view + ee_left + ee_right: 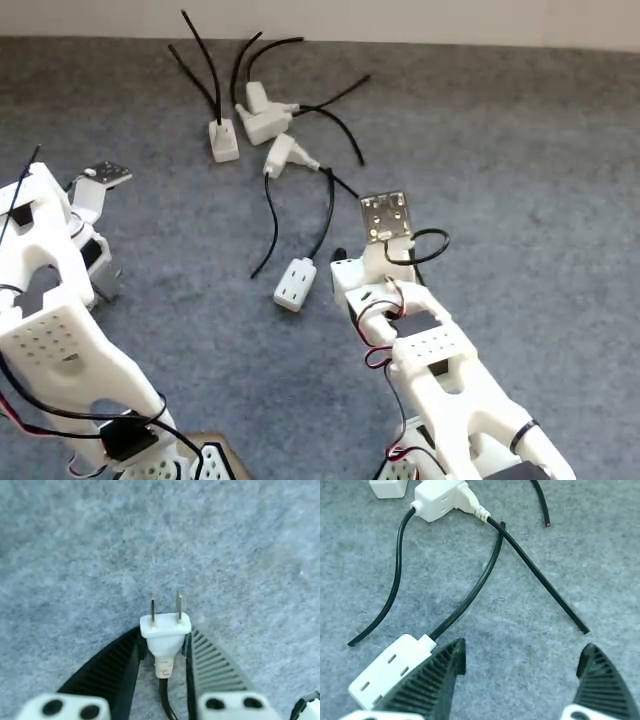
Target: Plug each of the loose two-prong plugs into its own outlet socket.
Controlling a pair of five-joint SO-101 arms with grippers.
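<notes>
Now, step: one plug is in hand and not yet mated; judged as the grasping stage before insertion.
Left gripper: closed down to the width of the plug body, clamping it from both sides.
Held item: white two-prong plug, prongs pointing away from the wrist and out past the fingertips, black cord trailing back between the jaws.
Plug location: in the left gripper, down at the bare grey felt table cover, at the left side of the table in the high view, well apart from the sockets.
Right gripper: jaws spread wide, nothing between them.
Right gripper contact: free white outlet socket lies just beside one jaw; touching or not, cannot tell.
Target socket location: mid-table, near the right arm, slots facing up, black cord running off toward the far items.
Other items: plug-and-socket pair looks already joined; a second white pair and a small white block socket lie farther back, state of those too small to tell.
Next move, judgement: right gripper likely has to pin or grasp the free socket so it won't slide, while the left brings the prongs in line with a slot pair and pushes straight in.
Risk, judgement: light socket on felt may skate or tip under push; prongs off-angle would jam at the slot edge.
</notes>
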